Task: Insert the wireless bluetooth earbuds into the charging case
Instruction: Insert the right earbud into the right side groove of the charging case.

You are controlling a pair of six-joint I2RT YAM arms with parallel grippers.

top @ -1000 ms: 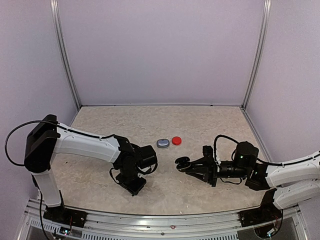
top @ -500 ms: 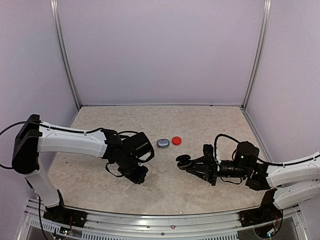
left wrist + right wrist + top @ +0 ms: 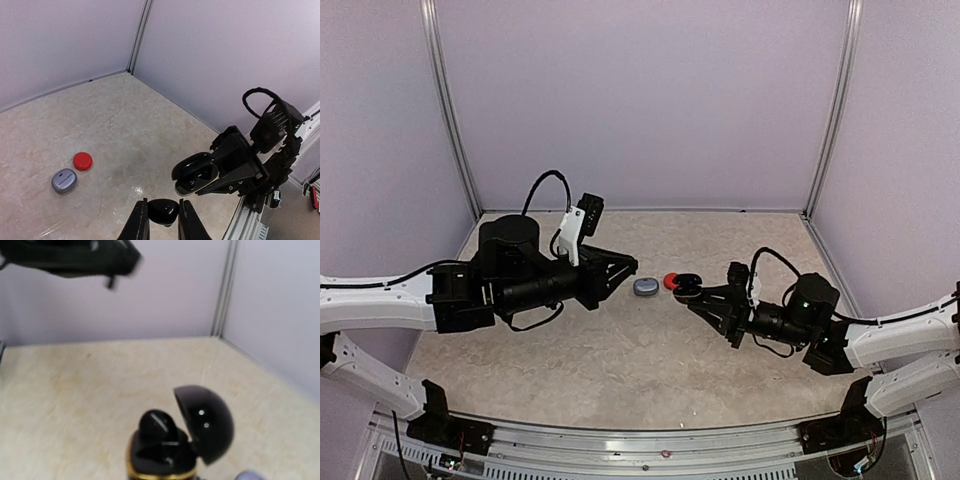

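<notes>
My left gripper (image 3: 161, 204) is shut on a small glossy black earbud (image 3: 164, 212), held in the air. In the top view this gripper (image 3: 626, 267) hovers left of the cases. The right gripper (image 3: 698, 296) is shut on a black charging case (image 3: 196, 174) with a gold rim, its lid (image 3: 207, 422) hinged open. One black earbud (image 3: 157, 425) sits in the case's left socket; the socket beside it looks empty. The held earbud is just below and left of the open case in the left wrist view, not touching it.
A closed grey case (image 3: 646, 287) and a closed red case (image 3: 671, 281) lie side by side on the beige table (image 3: 620, 370), between the two grippers. Lilac walls close the back and both sides. The metal rail (image 3: 650, 455) runs along the near edge.
The left arm has lifted off the table at the front left and swung up toward the middle. The right gripper with the open case has moved slightly back, toward the red case.
</notes>
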